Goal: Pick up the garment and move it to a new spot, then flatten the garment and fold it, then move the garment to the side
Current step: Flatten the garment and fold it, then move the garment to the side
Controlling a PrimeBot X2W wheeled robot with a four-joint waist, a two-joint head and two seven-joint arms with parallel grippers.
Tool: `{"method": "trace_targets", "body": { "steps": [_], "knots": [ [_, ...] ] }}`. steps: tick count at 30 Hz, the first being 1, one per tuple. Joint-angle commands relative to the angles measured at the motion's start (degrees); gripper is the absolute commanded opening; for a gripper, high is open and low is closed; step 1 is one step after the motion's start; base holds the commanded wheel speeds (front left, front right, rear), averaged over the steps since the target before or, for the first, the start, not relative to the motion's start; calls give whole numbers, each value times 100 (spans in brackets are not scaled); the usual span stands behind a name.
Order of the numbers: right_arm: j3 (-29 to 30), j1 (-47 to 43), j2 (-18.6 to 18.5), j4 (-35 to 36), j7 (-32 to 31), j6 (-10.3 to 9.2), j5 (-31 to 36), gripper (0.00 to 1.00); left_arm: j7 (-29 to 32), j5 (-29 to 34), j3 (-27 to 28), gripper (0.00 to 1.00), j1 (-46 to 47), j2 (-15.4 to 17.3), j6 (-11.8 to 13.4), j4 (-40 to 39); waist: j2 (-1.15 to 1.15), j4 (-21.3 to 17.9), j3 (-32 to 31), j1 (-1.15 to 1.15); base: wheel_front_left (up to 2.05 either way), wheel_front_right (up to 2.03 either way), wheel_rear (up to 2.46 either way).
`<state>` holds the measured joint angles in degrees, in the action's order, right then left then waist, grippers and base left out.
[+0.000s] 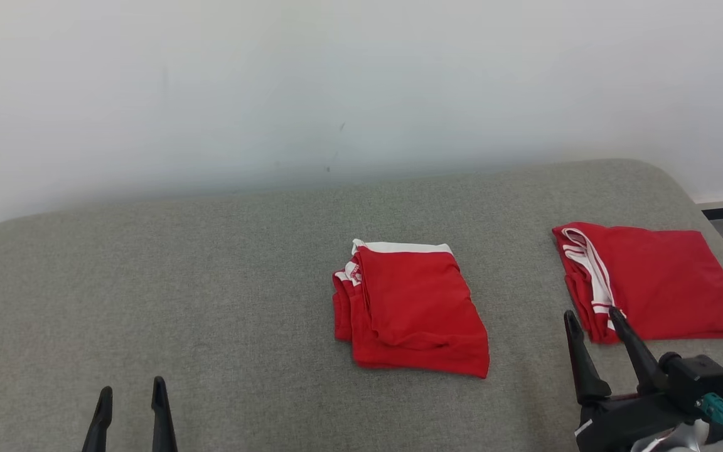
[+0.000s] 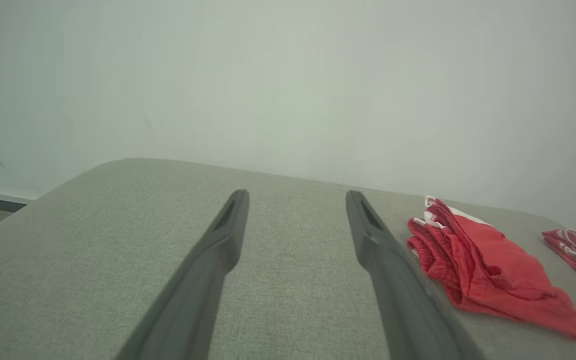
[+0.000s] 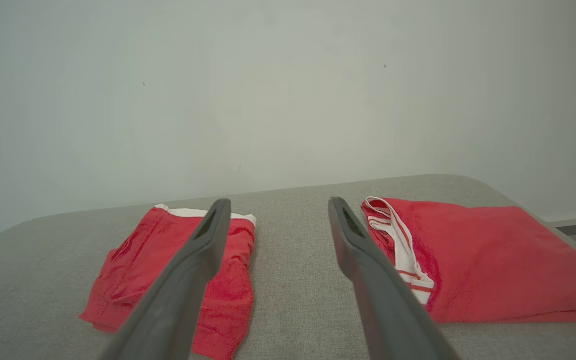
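Both my grippers are wide open and holding nothing. The folded red shorts (image 1: 412, 307) sit in the middle of the grey cushion (image 1: 211, 282), so I'm placing everything off those. They're folded but not at the side, so I'm guessing they're what gets moved. Their long side runs away from me toward the wall (image 1: 336, 94), with the white waistband at the far end. My right gripper (image 1: 592, 314) is to the right of the shorts and a bit nearer me. My left gripper (image 1: 132, 386) is well off to their left, so I reckon the right arm's closer. Further right lies a second folded red garment (image 1: 663, 282) with striped white trim. One right fingertip overlaps its near corner, but it's not touching. Nothing lies between the right gripper and the shorts.
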<state>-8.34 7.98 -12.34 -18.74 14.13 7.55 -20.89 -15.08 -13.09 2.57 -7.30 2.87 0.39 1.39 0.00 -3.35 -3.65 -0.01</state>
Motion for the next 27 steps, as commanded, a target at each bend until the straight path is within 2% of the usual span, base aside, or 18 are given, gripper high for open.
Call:
{"method": "trace_targets", "body": {
  "steps": [1, 10, 27],
  "knots": [
    [58, -160, -46, -31, -9, -16, 82, 100, -7, 94, 4, 100, 6, 2, -46, 100, 0, -25, -25, 1, 0, 0, 0],
    [52, -302, 76, -138, -27, -16, 69, 100, -8, 117, 60, 100, 124, 3, -101, 363, 0, -93, -52, 1, 0, 0, 0],
    [-122, -129, 197, -168, -87, -16, 27, 100, -8, 137, 35, 100, 264, 3, -47, 538, 0, -61, -45, 1, 0, 0, 0]
  ]
}}
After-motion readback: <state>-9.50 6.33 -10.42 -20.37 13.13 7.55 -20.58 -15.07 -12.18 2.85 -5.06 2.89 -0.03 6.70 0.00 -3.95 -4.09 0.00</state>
